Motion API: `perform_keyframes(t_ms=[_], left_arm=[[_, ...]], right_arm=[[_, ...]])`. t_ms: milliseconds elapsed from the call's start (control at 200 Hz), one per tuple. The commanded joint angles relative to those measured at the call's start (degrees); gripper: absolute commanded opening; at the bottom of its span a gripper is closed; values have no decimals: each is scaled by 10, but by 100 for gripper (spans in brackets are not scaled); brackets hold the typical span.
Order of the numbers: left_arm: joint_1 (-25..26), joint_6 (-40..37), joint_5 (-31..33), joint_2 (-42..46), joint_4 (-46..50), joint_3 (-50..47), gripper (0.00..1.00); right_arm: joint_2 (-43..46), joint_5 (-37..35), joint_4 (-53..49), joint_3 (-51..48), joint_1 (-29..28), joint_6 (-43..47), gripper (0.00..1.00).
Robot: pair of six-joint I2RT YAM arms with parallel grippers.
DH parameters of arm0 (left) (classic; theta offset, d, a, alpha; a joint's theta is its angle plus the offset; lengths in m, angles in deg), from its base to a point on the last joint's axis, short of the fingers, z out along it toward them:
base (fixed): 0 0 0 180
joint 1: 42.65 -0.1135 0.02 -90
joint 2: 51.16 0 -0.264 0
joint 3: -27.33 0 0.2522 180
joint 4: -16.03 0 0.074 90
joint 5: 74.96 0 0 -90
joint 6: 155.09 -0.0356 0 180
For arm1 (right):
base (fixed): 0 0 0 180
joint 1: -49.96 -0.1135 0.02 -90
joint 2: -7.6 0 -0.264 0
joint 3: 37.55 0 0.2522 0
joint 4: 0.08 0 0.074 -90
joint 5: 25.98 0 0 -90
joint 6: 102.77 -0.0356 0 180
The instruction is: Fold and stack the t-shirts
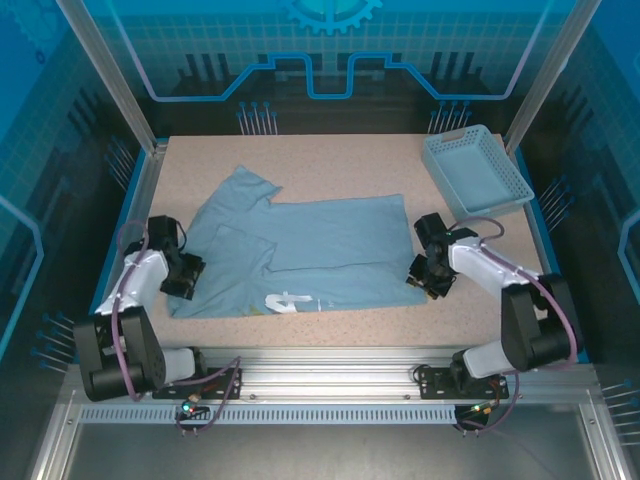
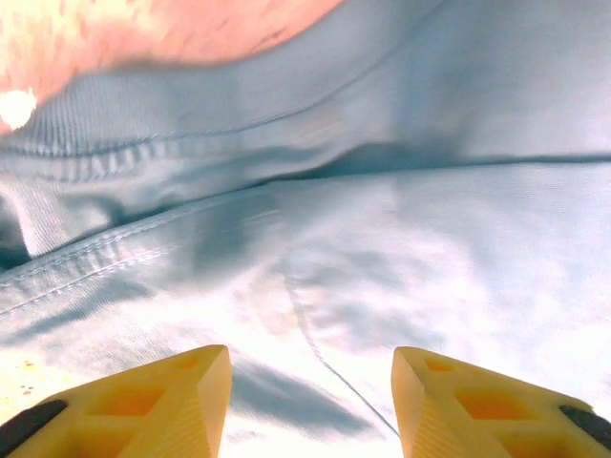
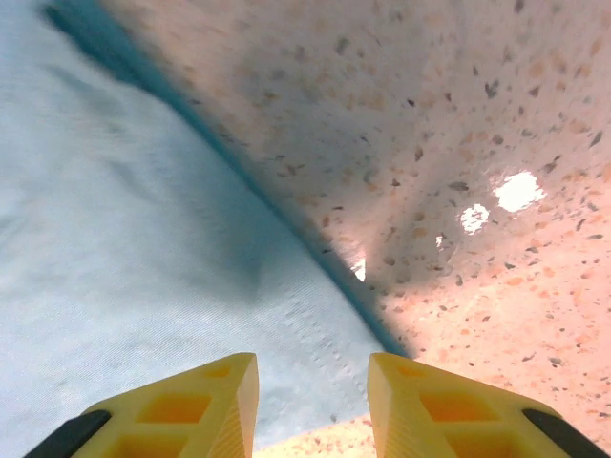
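Left pincer [image 2: 310, 355] at t-shirt [image 1: 330, 245], lengthwise left-right

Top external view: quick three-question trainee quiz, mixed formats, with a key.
1. Multiple choice: the basket stands on the table at its: A) far right corner; B) near left corner; C) centre.
2. Fill in: the white lettering on the t-shirt sits by the shirt's ___ edge (near or far, as seen from the arm bases).
3. True or false: the t-shirt lies inside the basket.
Key: 1 A; 2 near; 3 false.
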Motion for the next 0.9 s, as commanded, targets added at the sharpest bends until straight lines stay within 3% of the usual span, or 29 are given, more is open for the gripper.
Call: perform_keyframes(t_ms=[0, 135, 375, 895], left_arm=[[6, -66, 19, 46, 118, 10, 50], [17, -30, -17, 84, 134, -35, 47], [15, -6, -36, 60, 106, -68, 39], [-87, -67, 27, -104, 29, -9, 29]], right_arm=[[42, -40, -6, 9, -26, 13, 35], [37, -24, 37, 30, -71, 33, 35], [-59, 57, 108, 54, -120, 20, 35], [-190, 59, -6, 102, -57, -23, 35]])
